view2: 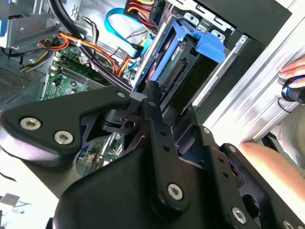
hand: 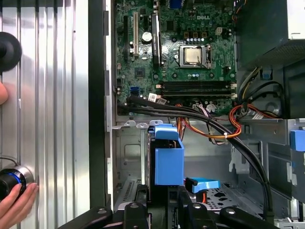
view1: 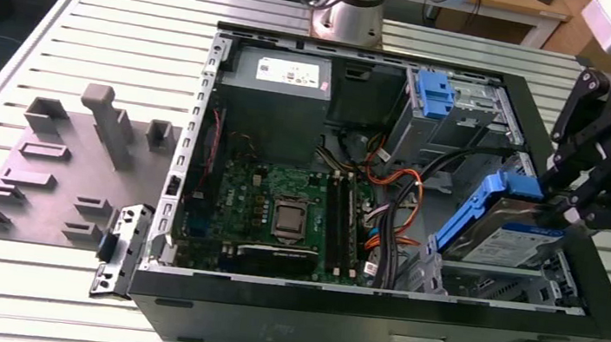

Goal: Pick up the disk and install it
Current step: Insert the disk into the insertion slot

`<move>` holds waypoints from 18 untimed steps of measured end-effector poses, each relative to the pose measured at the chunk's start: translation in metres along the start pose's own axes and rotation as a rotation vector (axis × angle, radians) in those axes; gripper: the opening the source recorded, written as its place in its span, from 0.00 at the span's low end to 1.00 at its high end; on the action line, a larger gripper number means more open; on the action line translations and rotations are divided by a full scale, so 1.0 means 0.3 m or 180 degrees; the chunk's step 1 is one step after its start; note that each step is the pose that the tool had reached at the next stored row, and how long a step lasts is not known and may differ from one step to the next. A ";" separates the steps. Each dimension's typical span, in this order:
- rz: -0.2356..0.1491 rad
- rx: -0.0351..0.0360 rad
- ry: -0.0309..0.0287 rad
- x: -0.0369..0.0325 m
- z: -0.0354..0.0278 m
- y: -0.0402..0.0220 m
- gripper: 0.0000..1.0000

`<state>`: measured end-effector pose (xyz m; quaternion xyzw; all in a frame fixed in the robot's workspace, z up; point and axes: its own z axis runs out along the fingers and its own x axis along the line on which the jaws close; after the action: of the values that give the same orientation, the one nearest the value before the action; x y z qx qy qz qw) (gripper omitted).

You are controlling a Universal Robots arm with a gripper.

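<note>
- Slatted metal worktop (view1: 91, 14) carries the whole setup in the exterior view; all items below run from that view's left to its right.
- Grey fixture plate (view1: 42, 182) with upright blocks lies at the left on the worktop.
- Small metal bracket (view1: 124, 247) with a dark clip rests just beside the case, touching the plate's near corner.
- Open black computer case (view1: 380, 329) lies on its side, side panel off.
- Inside, left part: green motherboard (view1: 277, 211) with silver CPU in its socket; grey power supply (view1: 273, 101) sits behind it.
- Centre: orange and black cables (view1: 395, 200) cross between board and drive bays.
- Rear right: 1 blue carrier (view1: 432, 95) sits seated in the upper drive cage.
- Front right: the disk (view1: 507, 239), silver with white-and-blue label and blue frame, stands tilted in the lower drive bay (view1: 479, 284), its lower end in the bay, its upper end raised above the case edge.
- Far right: black pincer (view1: 581, 209) is clamped on the disk's raised upper end, fingers on either face.
- First wrist view: blue frame of the disk (hand: 167, 160) sits between the fingers (hand: 136, 212), over the bay.
- Second wrist view: disk's connector edge (view2: 178, 71) faces up toward the gripper.
- A person's hand (hand: 16, 205) holds a round knob at the worktop edge in the first wrist view.
</note>
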<state>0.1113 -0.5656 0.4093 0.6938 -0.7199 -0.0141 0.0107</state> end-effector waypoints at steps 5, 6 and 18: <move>0.0000 0.0000 0.0000 0.003 0.030 -0.001 0.35; 0.0000 0.0000 0.0000 0.003 0.036 -0.001 0.35; 0.0000 0.0000 0.0000 0.010 0.109 -0.004 0.35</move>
<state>0.1113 -0.5685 0.3765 0.6938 -0.7199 -0.0141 0.0108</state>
